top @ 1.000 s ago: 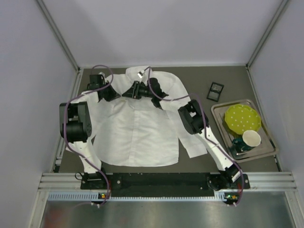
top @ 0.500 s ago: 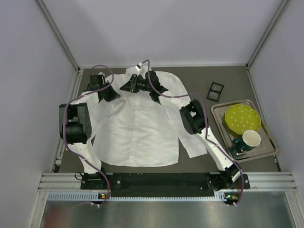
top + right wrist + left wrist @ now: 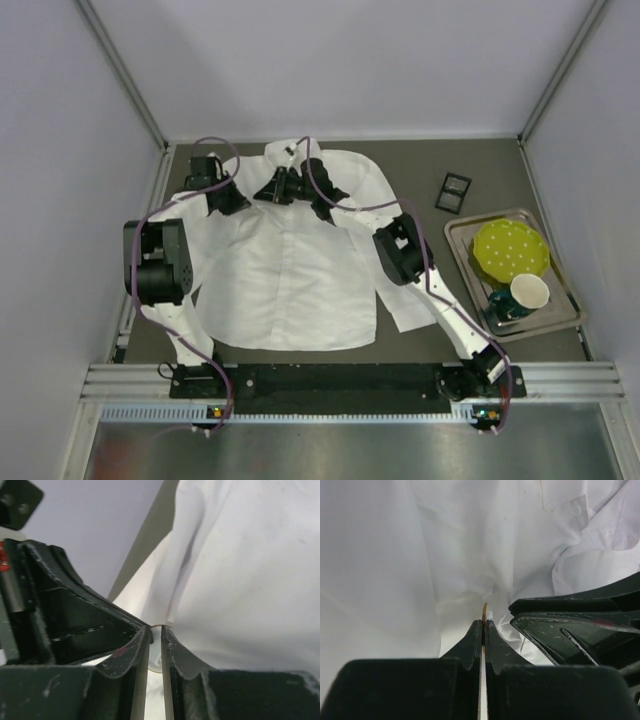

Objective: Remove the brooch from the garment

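Left wrist view: we see the left gripper [image 3: 483,624] clamped on the gold brooch [image 3: 484,610] at the collar of the white shirt [image 3: 285,290], the right gripper [image 3: 156,630] pinching its cloth alongside; in the top external view a metal tray [image 3: 456,246] holds a green bowl [image 3: 510,250] and a cup [image 3: 528,293].

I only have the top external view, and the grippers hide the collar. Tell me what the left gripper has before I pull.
Observer: In the left wrist view the left gripper is shut. A thin gold edge, the brooch, sticks out between its tips.
Operator: Report the right one.
Observer: In its own wrist view the right gripper is nearly closed, with white cloth of the garment filling the narrow gap.
Operator: Say whether the two touch.
Observer: The left wrist view shows the right gripper's tip just beside the brooch, close to the left tips. I cannot tell whether they touch.
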Controlling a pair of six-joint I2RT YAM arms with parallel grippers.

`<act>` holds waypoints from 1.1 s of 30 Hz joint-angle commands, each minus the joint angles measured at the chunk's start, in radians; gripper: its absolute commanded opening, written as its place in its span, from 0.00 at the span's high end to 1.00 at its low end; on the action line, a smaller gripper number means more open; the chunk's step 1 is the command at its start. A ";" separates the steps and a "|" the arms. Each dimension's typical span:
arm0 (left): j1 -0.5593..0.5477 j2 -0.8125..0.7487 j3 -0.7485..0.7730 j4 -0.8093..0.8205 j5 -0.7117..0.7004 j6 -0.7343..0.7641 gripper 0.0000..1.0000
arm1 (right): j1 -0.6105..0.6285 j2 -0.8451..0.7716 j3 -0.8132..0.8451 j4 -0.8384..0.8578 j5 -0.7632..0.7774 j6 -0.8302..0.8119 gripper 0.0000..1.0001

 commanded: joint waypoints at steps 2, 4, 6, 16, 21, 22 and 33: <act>-0.002 -0.024 0.070 -0.089 -0.033 0.034 1.00 | 0.011 -0.013 -0.012 0.017 0.022 -0.022 0.78; -0.003 -0.022 0.072 -0.090 -0.028 0.043 1.00 | 0.011 -0.014 -0.015 0.008 0.023 -0.030 0.75; -0.002 -0.010 0.102 -0.117 -0.019 0.073 1.00 | 0.012 -0.025 -0.029 0.011 0.027 -0.036 0.72; -0.002 0.036 0.234 -0.334 -0.008 0.180 1.00 | 0.003 -0.071 -0.078 0.034 0.019 -0.045 0.57; 0.005 -0.059 0.139 -0.265 -0.173 0.144 1.00 | -0.005 -0.121 -0.081 -0.064 0.020 -0.086 0.46; 0.008 -0.068 0.133 -0.257 -0.186 0.124 1.00 | -0.009 -0.137 -0.095 -0.076 0.022 -0.094 0.44; 0.052 0.079 0.223 -0.161 -0.069 0.015 1.00 | -0.066 -0.309 -0.229 -0.159 0.017 -0.146 0.34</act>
